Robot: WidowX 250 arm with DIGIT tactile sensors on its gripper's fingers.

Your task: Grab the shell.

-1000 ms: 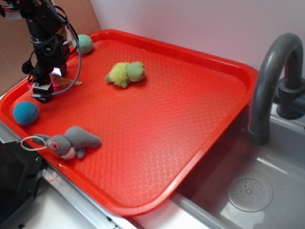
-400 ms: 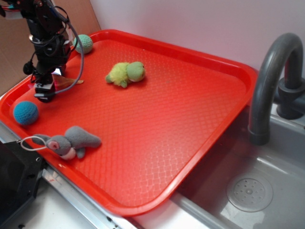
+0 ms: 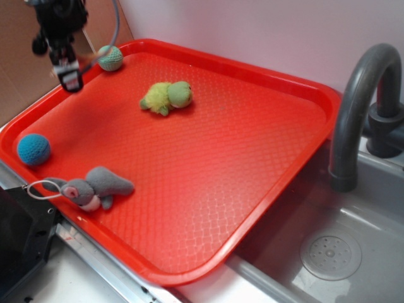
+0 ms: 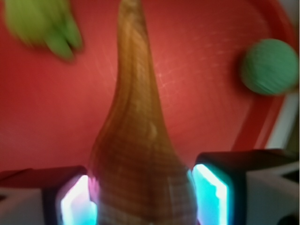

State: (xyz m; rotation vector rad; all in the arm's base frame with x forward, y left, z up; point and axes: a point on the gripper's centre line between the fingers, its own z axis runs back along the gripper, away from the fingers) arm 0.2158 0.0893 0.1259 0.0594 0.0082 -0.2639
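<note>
I have the tan, ridged spiral seashell [image 4: 138, 154] clamped between my two fingers, my gripper [image 4: 140, 199] closed on its broad body, with the long pointed tail jutting out ahead over the red textured plastic tray [image 3: 208, 158]. From the outside view my gripper [image 3: 69, 77] hangs above the tray's far left corner, near the teal crocheted ball [image 3: 111, 57]; the shell itself is hard to make out there. To carry this well I judge I should keep the squeeze steady and rise straight, since the shell tapers and its hard surface could slide forward out of my pads. It looks brown-gold, finely banded across its width, narrowing smoothly to the tip, with the yellow-green plush turtle [image 4: 40, 23] blurred beyond it.
</note>
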